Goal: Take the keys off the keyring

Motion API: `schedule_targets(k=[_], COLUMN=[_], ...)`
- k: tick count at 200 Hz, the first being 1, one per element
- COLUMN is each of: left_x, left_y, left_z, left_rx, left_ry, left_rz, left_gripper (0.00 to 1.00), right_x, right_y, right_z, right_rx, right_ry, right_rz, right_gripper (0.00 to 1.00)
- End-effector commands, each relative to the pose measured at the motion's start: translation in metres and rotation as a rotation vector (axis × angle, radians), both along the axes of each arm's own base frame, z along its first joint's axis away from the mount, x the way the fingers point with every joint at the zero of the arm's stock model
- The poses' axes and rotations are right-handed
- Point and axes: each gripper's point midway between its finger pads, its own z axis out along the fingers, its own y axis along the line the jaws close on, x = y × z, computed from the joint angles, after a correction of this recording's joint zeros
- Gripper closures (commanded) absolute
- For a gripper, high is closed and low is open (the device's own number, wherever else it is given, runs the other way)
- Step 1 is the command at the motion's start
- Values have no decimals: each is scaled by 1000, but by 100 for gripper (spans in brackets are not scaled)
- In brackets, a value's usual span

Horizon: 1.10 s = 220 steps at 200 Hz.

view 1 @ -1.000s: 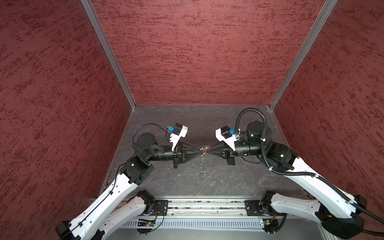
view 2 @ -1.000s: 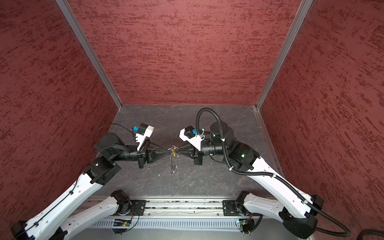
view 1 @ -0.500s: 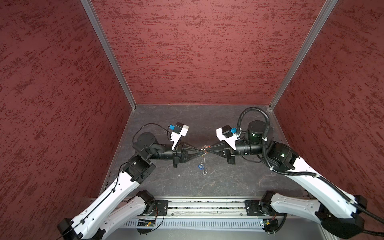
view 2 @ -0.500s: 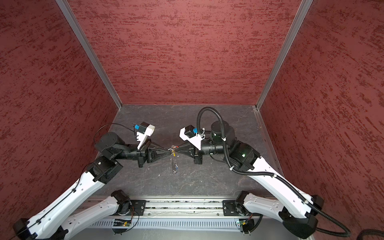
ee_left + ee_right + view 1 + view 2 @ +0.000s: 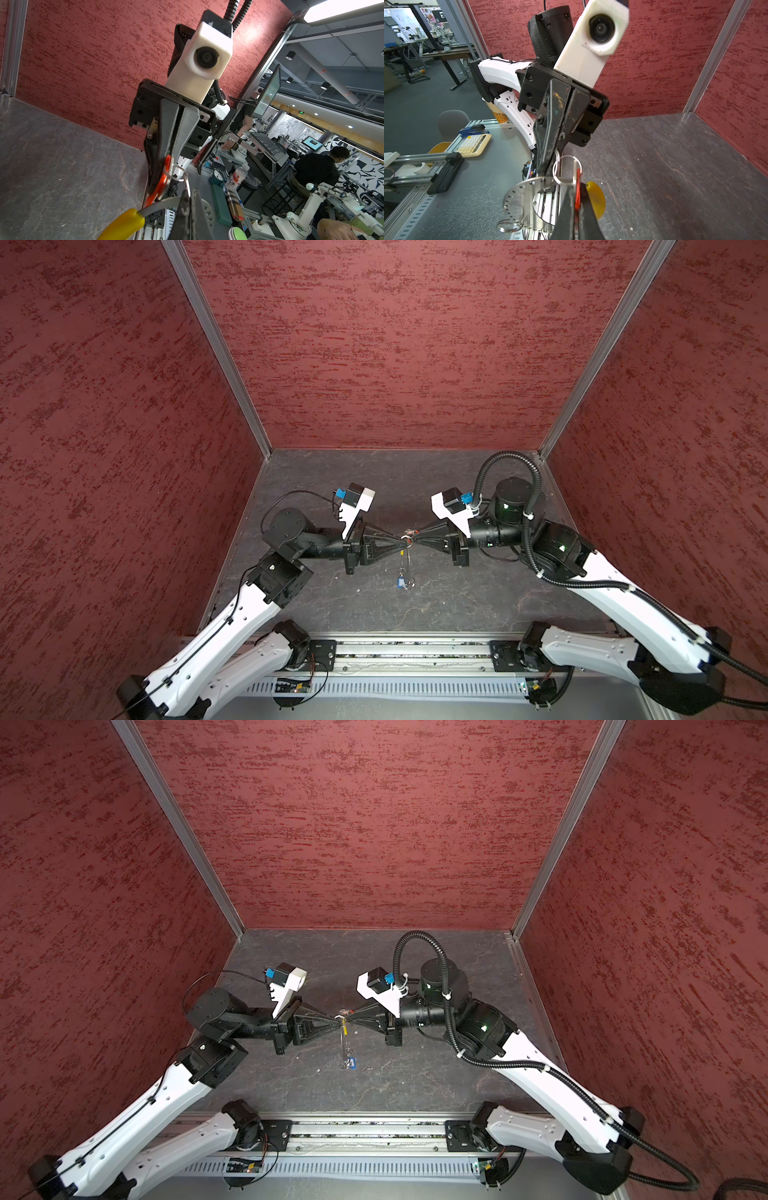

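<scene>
Where they meet, left gripper point(image 5: 189, 199) clamped on keyring point(image 5: 124, 224), right gripper point(image 5: 576, 195) on red-tagged key point(image 5: 163, 182), mostly hidden.

You have soft, even overhead light in both top views, with only faint shadows under the arms on the worktop point(image 5: 395, 481) and some wide-angle stretch toward the edges. In the left wrist view a ceiling lamp point(image 5: 340, 10) burns out white and glare pales the wall point(image 5: 251, 33). Close to each wrist lens, the left gripper point(image 5: 190, 209), keyring point(image 5: 124, 224) and right gripper point(image 5: 576, 209) go soft.
</scene>
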Motion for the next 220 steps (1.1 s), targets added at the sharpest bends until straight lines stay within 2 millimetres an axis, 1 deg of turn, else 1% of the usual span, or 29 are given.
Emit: schedule_targets(k=[1, 26, 47, 91, 138, 171, 185, 220], left_x=[-24, -25, -22, -13, 2, 5, 5, 8], left_y=[4, 5, 5, 10, 13, 18, 18, 16], left_z=[9, 14, 15, 21, 22, 25, 25, 19], left_rx=[-30, -52, -53, -83, -101, -117, -116, -72], left_ry=[-65, -69, -70, -80, -69, -87, -89, -100], left_rz=[-104, -99, -81, 14, 110, 161, 165, 179], left_gripper=[100, 100, 100, 100, 100, 100, 100, 100], right_x=[16, 15, 12, 5, -4, -6, -7, -7], right_y=[6, 8, 9, 10, 15, 15, 15, 13], right_z=[-1, -7, -8, -14, -21, -26, -26, -29], right_rx=[31, 36, 44, 58, 53, 48, 46, 24], right_ry=[-22, -1, 8, 35, 57, 68, 68, 69], right_rz=[-54, -48, -40, -23, -10, -15, -18, -33], right_gripper=[100, 100, 100, 100, 100, 100, 100, 100])
